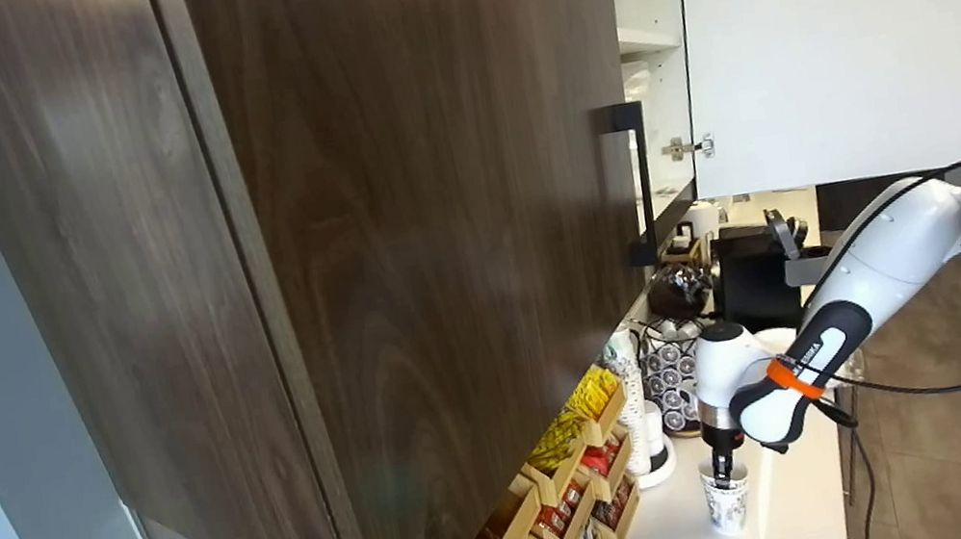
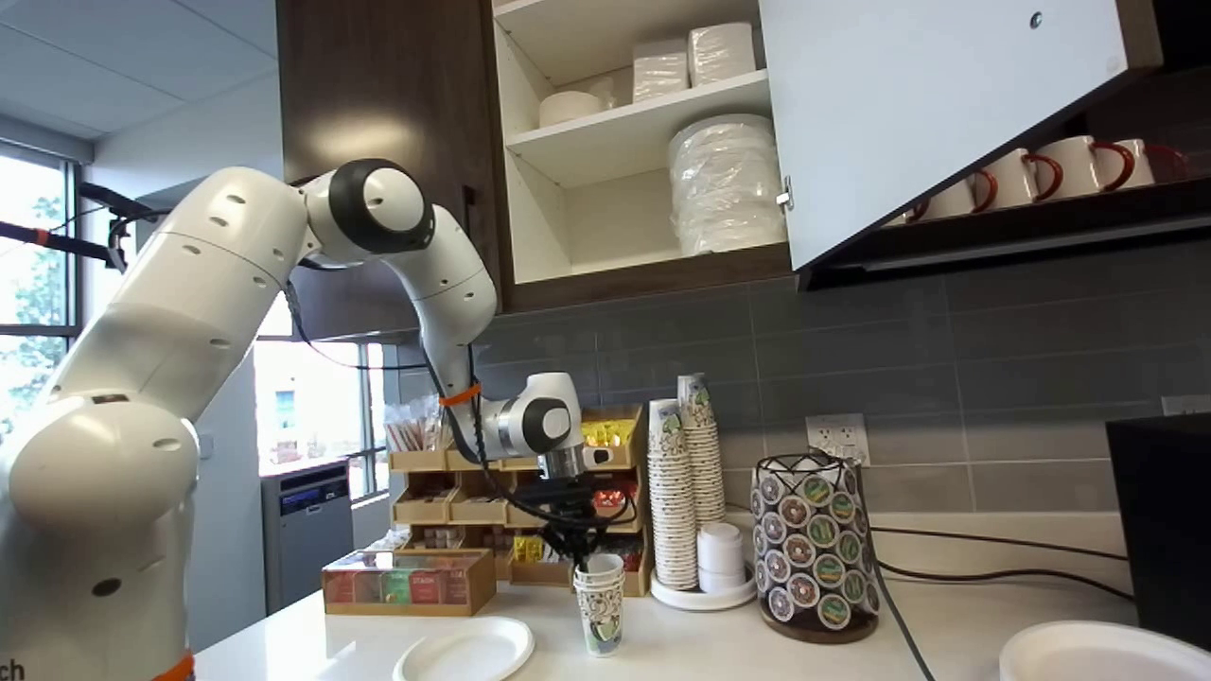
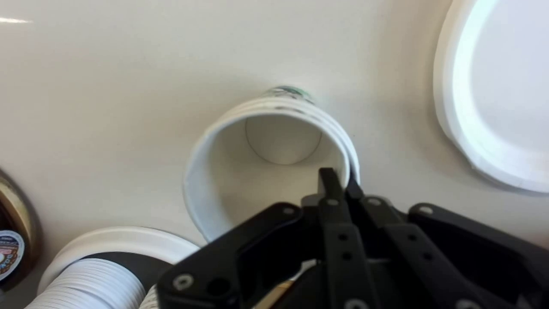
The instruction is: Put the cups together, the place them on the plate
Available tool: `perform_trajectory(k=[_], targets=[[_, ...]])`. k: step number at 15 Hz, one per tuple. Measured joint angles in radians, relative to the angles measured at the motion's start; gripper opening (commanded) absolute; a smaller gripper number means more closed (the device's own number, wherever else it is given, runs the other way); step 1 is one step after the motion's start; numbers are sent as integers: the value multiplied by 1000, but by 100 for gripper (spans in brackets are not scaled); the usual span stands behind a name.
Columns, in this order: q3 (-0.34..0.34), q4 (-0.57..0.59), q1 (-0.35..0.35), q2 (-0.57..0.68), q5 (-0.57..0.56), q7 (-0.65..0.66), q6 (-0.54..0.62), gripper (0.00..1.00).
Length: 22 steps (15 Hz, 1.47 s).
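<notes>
Cups [image 2: 600, 613] are over your counter [image 3: 107, 107] with the plate [image 3: 502, 94], their goal, flat at two o'clock from them in the wrist view, probably set near for a short carry. They're nested, roughly upright, so stacking looks done; whether their base touches down, you can't tell. Your gripper [image 3: 342, 178] has its fingers nearly together at the rim's three o'clock, one inside, apparently pinching cup wall for lifting.

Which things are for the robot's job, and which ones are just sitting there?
For the job:
nested cups, one rim between the jaws
plate near them

Just sitting there:
tall cup stacks
pods
packet box
wooden bins
mugs
</notes>
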Motion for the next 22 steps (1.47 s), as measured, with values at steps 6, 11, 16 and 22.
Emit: perform_trajectory(k=[6, 11, 16, 22], targets=[[-7, 1, 7, -1, -4, 12, 0, 3], [-8, 1, 5, -2, -4, 14, 0, 3], [-8, 0, 2, -34, -4, 14, 0, 3], [35, -54, 7, -140, 1, 10, -3, 3]])
